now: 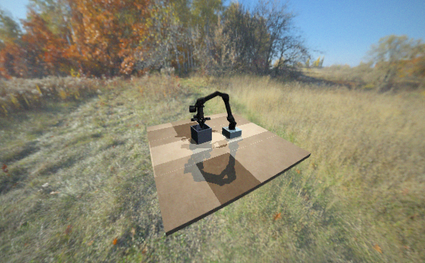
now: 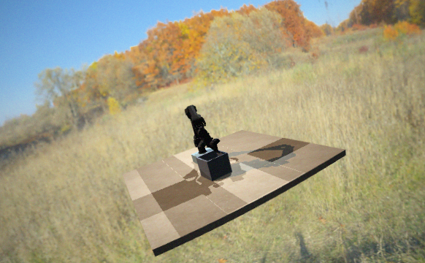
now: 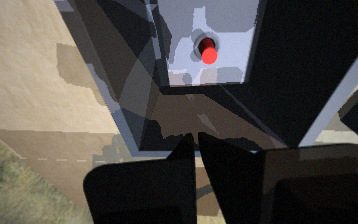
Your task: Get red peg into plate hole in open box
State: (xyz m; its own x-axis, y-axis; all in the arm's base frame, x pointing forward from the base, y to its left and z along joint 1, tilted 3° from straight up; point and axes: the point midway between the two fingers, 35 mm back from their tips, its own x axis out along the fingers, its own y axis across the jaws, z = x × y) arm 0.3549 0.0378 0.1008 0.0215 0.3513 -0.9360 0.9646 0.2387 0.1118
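Observation:
The red peg [image 3: 209, 54] stands in the hole of the light plate [image 3: 235, 55] at the bottom of the box. Its round top and a short dark red length of its side show above the plate. How deep it sits cannot be told exactly. The dark open box [image 1: 201, 136] [image 2: 215, 168] [image 3: 325, 112] stands on the board; its walls hide the peg in the top and exterior views. My gripper [image 1: 201, 126] [image 2: 209, 150] [image 3: 194, 138] is shut and empty at the box's open top. In the wrist view its tips lie apart from the peg, over the near side of the box.
A low pale blue block [image 1: 231, 132] stands beside the box, under the arm's base. The box walls rise around the peg. The patchwork brown board [image 1: 183, 204] [image 2: 194, 215] ends in dark edges, with grass beyond. Patches of shadow lie on the board.

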